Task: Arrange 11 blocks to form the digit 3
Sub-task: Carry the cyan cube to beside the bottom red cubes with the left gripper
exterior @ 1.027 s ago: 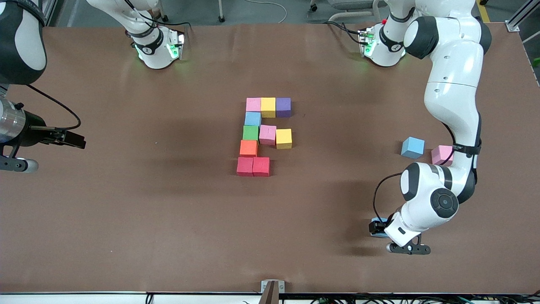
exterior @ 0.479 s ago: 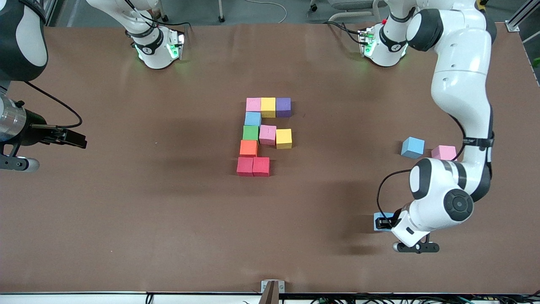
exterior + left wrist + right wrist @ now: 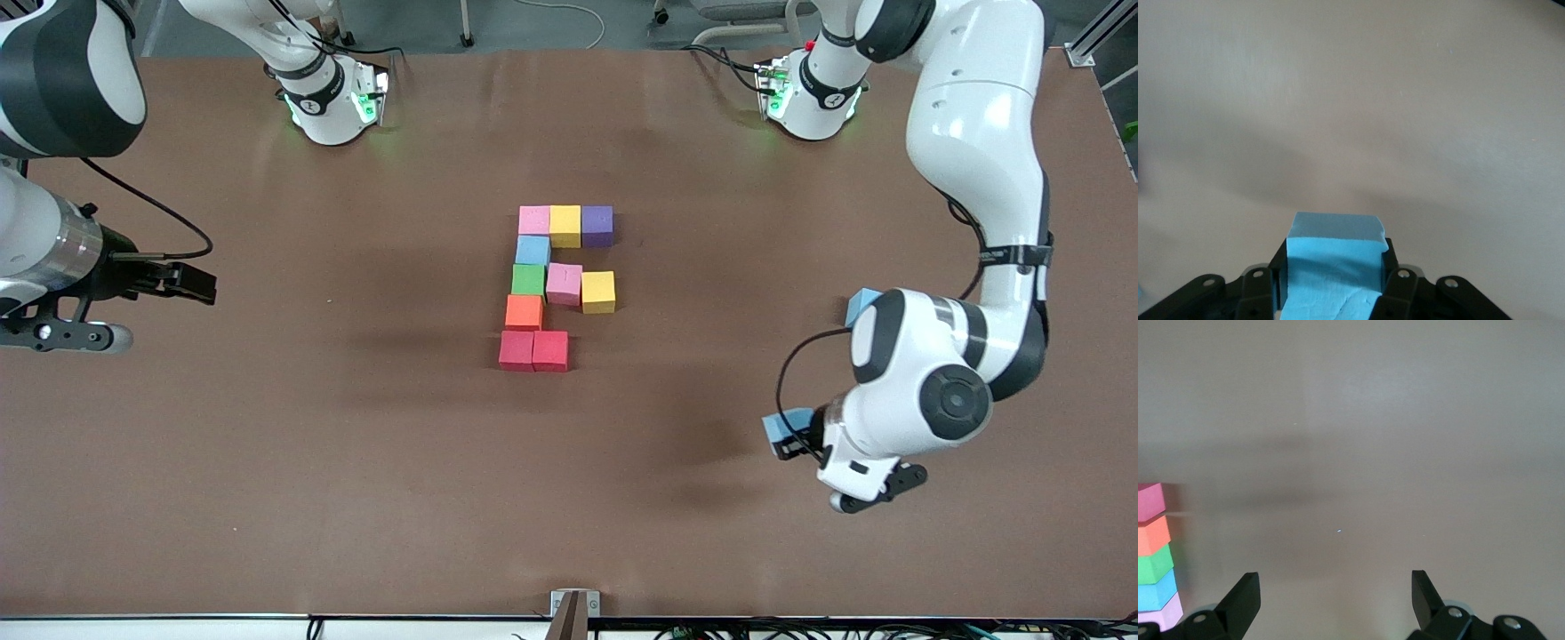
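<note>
Bare brown bench (image 3: 356,462) lies between my left end effector (image 3: 787,437) and the cluster of coloured foam cubes (image 3: 551,284). Nothing stands between them.

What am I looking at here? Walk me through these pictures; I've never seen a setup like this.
Two robot arms stand at a brown table. One picture looks down from a high camera facing them; the other two come from cameras on each arm's wrist. In the middle lie coloured foam blocks forming an unfinished digit 3. The left gripper, over the table toward the left arm's end, is shut on a light blue block. Another blue block peeks out by that arm. The right gripper waits, open and empty.
</note>
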Tool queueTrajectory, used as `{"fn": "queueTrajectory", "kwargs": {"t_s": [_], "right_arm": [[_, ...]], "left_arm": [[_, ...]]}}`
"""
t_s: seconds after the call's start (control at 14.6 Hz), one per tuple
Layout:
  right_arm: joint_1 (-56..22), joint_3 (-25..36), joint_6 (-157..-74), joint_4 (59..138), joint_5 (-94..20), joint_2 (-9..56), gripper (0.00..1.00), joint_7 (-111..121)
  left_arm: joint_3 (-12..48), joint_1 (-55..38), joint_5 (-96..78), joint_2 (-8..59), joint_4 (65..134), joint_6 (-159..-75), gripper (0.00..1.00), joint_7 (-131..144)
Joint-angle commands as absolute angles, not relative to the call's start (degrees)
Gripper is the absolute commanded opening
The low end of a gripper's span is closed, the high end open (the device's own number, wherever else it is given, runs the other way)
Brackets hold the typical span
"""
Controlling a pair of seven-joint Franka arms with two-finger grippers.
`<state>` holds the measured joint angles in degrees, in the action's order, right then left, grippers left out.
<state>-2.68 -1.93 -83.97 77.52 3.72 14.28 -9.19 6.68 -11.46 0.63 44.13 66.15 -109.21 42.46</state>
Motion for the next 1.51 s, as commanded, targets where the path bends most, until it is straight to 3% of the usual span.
{"fn": "queueTrajectory", "kwargs": {"t_s": [0.0,0.21,0.34,0.68,1.44], "right_arm": [[-1.68,-0.44,-84.11,77.96,3.60,13.80,1.00,-5.56],[0.53,0.17,-83.67,78.05,1.33,13.10,1.00,-1.95],[-0.87,3.24,-83.50,78.05,0.97,12.05,1.00,-0.53],[-0.88,3.17,-82.18,77.78,0.79,11.25,1.00,-0.62],[-0.09,3.43,-84.11,89.90,-0.09,-2.71,1.00,-0.44]], "left_arm": [[6.15,-14.84,0.44,36.32,77.31,-110.12,0.24,55.93],[6.15,-19.41,0.35,34.72,80.06,-110.57,0.22,71.93],[6.06,-22.75,0.44,35.33,80.07,-111.61,0.22,84.39],[5.97,-27.77,2.27,37.88,80.16,-115.30,0.23,108.23],[5.45,-36.12,10.37,44.38,79.63,-121.82,0.22,134.20]]}}
